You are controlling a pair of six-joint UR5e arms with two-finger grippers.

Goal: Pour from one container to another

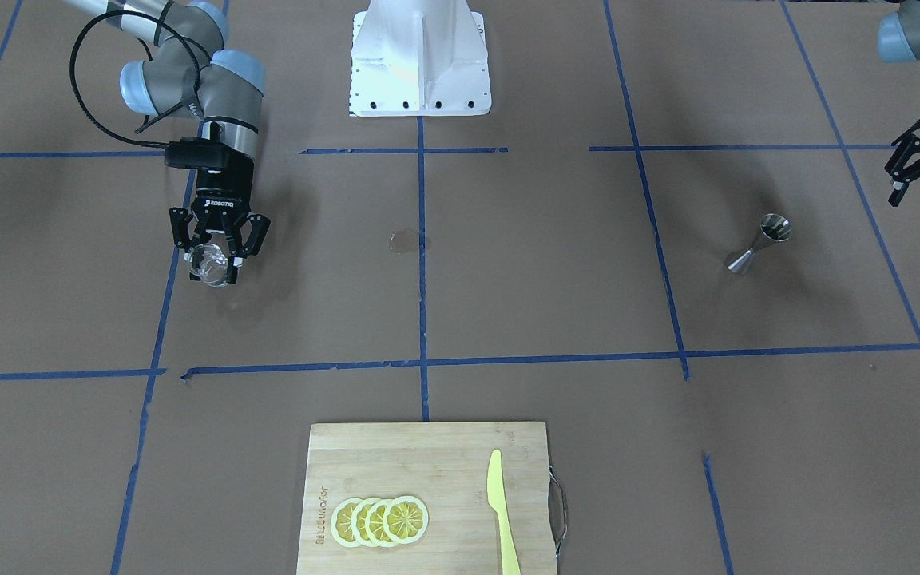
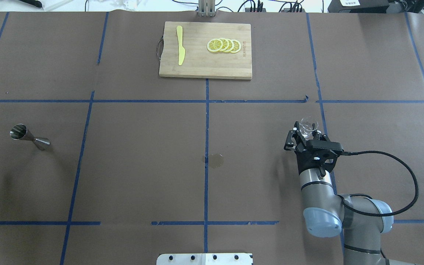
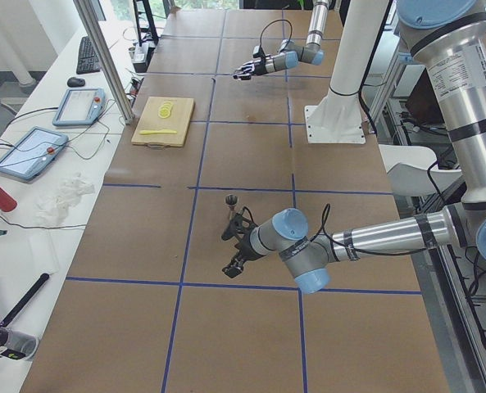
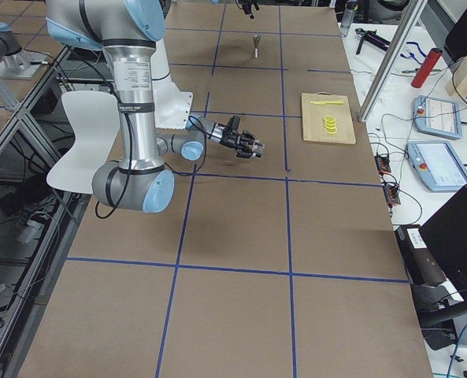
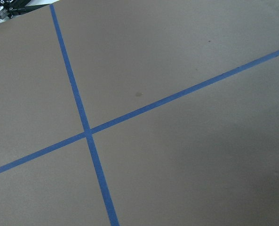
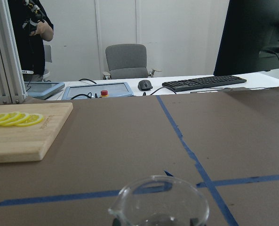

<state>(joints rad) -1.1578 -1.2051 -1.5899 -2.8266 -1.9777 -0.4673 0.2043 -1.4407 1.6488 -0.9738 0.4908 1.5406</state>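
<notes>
ROBOTIQ on the right gripper

Right hand around tumbler — jigger apart

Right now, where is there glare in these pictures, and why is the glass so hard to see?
Front-facing view: the white robot base is washed out by glare, and the clear tumbler between the right arm's fingers shows only as pale glints. Overhead view: the steel jigger casts just a soft, faint shadow. Right wrist view: the tumbler's rim shows clearly, the far wall bright.
</notes>
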